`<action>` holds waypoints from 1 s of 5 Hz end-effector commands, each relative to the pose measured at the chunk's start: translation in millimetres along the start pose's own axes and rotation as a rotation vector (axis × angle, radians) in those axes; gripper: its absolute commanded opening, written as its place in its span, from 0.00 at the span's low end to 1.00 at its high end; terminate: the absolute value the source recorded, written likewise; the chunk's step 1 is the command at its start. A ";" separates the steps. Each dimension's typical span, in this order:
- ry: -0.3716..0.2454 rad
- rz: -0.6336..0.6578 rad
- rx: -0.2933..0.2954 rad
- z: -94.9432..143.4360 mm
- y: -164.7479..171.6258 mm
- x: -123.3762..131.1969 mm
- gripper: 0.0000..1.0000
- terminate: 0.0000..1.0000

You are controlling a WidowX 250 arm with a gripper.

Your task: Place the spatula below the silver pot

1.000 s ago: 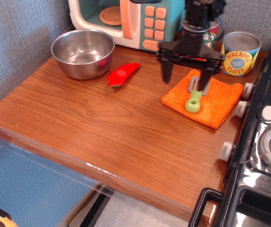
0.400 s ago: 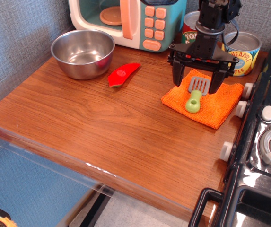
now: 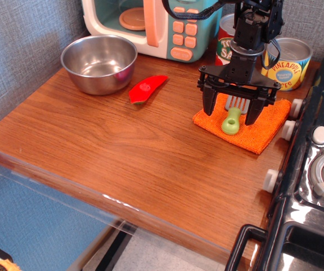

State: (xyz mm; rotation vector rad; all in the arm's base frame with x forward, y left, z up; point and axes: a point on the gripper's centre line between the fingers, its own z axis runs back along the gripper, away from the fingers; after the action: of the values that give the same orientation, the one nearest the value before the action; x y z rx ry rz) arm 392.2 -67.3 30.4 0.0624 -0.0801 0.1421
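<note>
Wooden bench (image 3: 122,152) is filling the only view. At its right side the spatula (image 3: 233,114) is lying on an orange cloth (image 3: 263,127), green handle pointing toward the front edge. The claw (image 3: 233,113) is hanging spread wide, its 2 fingers straddling the spatula, gripping nothing. Light, stiff plastic by the look; the chunky handle seems the surest hold. The silver pot (image 3: 99,62) is sitting far left, with bare wood in front of it, a red pepper toy (image 3: 146,88) just beside.

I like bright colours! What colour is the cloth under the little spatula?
Orange. The square cloth under the green-handled toy spatula shows clearly in the only camera view.
</note>
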 end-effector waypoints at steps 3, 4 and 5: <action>-0.013 -0.003 0.002 4.3 -1.2 2.0 0.00 0.00; -0.052 -0.056 -0.025 26.7 1.9 6.9 0.00 0.00; -0.151 -0.091 -0.070 72.1 15.5 8.8 0.00 0.00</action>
State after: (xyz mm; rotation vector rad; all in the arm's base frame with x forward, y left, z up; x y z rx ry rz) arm 388.9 -57.6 79.0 0.0156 -0.1689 0.0375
